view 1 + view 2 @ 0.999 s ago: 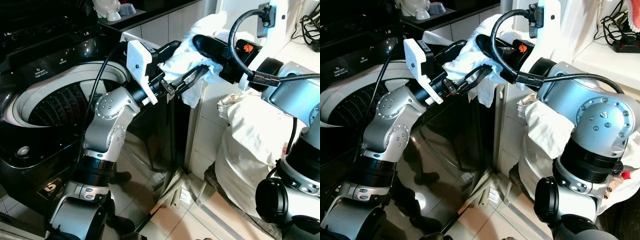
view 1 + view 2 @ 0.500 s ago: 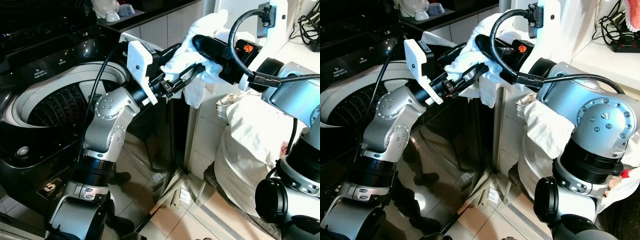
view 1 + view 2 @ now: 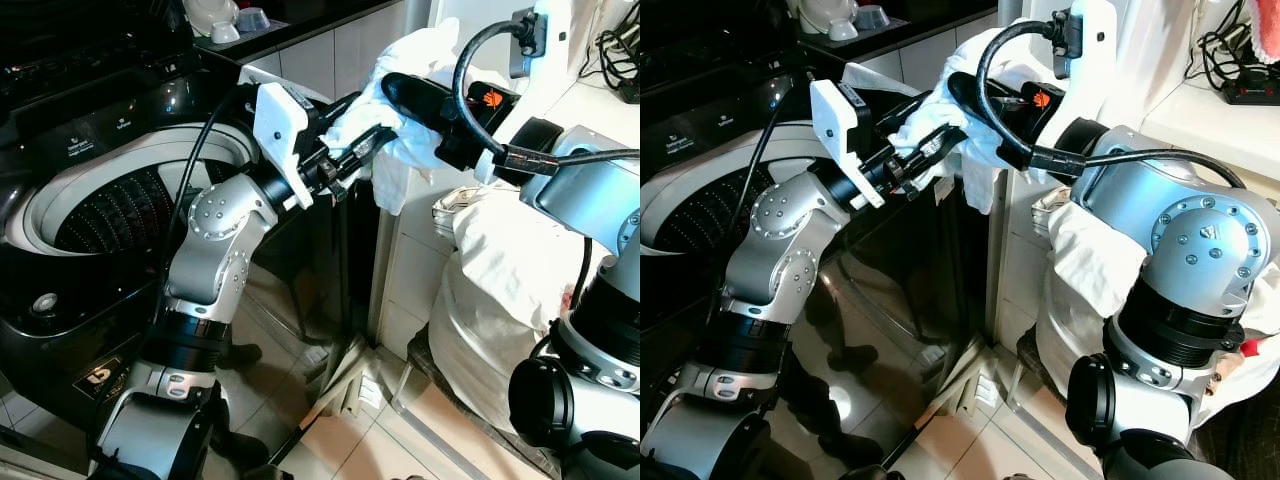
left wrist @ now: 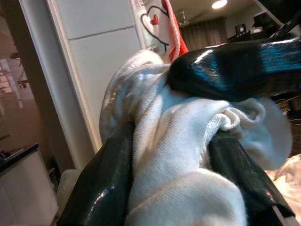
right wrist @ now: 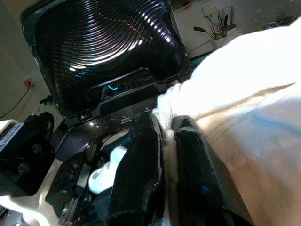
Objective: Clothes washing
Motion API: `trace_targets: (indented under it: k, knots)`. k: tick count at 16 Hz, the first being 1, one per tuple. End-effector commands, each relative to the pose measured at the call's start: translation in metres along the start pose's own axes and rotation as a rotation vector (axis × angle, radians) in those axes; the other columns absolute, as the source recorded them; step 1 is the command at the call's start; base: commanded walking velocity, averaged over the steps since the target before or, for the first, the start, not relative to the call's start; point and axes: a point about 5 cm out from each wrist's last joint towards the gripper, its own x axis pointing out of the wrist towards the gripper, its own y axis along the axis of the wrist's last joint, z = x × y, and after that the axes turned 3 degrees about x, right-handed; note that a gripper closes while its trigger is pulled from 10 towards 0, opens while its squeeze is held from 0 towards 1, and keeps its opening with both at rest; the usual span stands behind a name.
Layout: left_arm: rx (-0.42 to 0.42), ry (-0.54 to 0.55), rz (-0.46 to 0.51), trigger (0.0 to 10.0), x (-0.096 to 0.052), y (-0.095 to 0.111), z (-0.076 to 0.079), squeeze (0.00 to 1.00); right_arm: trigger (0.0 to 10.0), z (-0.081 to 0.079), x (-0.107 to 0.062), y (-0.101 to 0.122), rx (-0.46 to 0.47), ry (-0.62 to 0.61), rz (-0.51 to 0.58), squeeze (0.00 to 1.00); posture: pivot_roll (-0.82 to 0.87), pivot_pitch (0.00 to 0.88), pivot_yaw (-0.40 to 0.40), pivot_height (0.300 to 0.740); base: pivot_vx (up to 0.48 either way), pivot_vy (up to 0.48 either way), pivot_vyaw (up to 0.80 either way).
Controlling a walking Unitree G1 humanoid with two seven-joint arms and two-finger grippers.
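Top-loading washing machine (image 3: 120,200) open, drum bare. White laundry bag (image 3: 500,290) near its right side. White garment (image 3: 975,150) held aloft beyond the right edge, pinched by left gripper (image 3: 372,140) and right gripper (image 3: 400,88). Step: transfer. Next: carry over drum, release.

Two black fingers (image 5: 146,179) of the right gripper (image 5: 167,174) pinch a fold of white cloth (image 5: 235,108) between them; beyond sits the washing machine (image 5: 108,42) with its ribbed dark lid raised, and the left gripper (image 5: 70,183) below
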Motion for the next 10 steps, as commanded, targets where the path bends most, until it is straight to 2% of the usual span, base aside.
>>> trace_targets:
  k: [1,2,3,4,5,6,7,8,9,10]
  knots:
    - [0.022,0.07,-0.029,0.0,-0.004,-0.001,-0.012,0.0,0.0,-0.008,0.0,-0.003,-0.015,0.043,-0.014,0.0,-0.12,0.0,0.08,0.74,0.0,0.0,0.0]
    - [0.033,0.095,-0.033,0.0,-0.004,-0.001,-0.015,0.0,0.0,-0.008,0.0,-0.003,-0.023,0.04,-0.013,0.0,-0.12,0.0,0.081,0.74,0.0,0.0,0.0]
    - [0.039,0.114,-0.037,0.0,-0.004,-0.001,-0.018,0.0,4.9,-0.008,0.0,-0.002,-0.034,0.04,-0.011,0.0,-0.12,0.0,0.081,0.74,0.0,0.0,0.0]
    - [0.056,0.149,-0.042,0.0,-0.005,0.0,-0.023,0.0,10.0,-0.008,0.0,-0.003,-0.037,0.043,-0.011,0.19,-0.12,0.0,0.082,0.74,0.0,0.0,0.0]
    - [0.105,0.247,-0.056,0.0,-0.006,0.002,-0.038,0.0,10.0,-0.008,0.0,-0.003,-0.036,0.047,-0.007,1.0,-0.12,0.0,0.082,0.74,0.0,0.0,0.0]
    - [0.146,0.316,-0.069,0.0,-0.007,0.003,-0.048,0.0,10.0,-0.008,0.0,-0.003,-0.035,0.05,-0.006,1.0,-0.12,0.0,0.08,0.74,0.0,0.0,0.0]
    - [0.291,0.513,-0.126,0.0,-0.013,0.009,-0.078,0.0,10.0,-0.009,0.001,-0.002,-0.034,0.059,-0.003,1.0,-0.11,0.0,0.078,0.74,0.0,0.0,0.0]
    - [0.359,0.62,-0.159,0.0,-0.018,0.012,-0.093,0.0,10.0,-0.009,0.001,-0.002,-0.039,0.062,-0.001,1.0,-0.11,0.0,0.078,0.74,0.0,0.0,0.0]
    - [0.384,0.687,-0.163,0.0,-0.021,0.016,-0.102,0.0,10.0,-0.009,0.002,-0.002,-0.052,0.059,0.0,1.0,-0.11,0.0,0.077,0.74,0.0,0.0,0.0]
    - [0.452,0.803,-0.177,0.0,-0.026,0.024,-0.12,0.0,10.0,-0.011,0.003,-0.003,-0.076,0.059,-0.005,0.31,-0.11,0.0,0.078,0.74,0.0,0.0,0.0]
